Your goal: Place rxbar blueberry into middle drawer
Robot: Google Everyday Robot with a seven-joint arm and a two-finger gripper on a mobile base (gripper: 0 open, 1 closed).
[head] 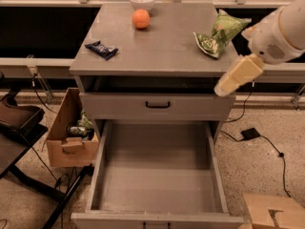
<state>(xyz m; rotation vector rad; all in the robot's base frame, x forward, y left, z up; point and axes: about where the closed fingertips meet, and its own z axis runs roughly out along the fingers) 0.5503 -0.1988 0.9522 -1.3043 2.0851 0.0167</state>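
The rxbar blueberry (pixel 101 49), a small dark navy wrapper, lies flat on the grey cabinet top (pixel 162 51) near its left edge. My gripper (pixel 234 79) is the beige end of the white arm reaching in from the right. It hangs by the cabinet's front right corner, far right of the bar and holding nothing I can see. Below a shut drawer with a black handle (pixel 157 105), a deep drawer (pixel 157 217) is pulled out towards me and is empty.
An orange (pixel 140 19) and a white bowl (pixel 142 0) sit at the back of the top. A green chip bag (pixel 217 32) lies at its right. A cardboard box (pixel 71 140) stands left of the cabinet, another (pixel 274 211) at bottom right. Cables and an adapter (pixel 250 133) lie on the floor.
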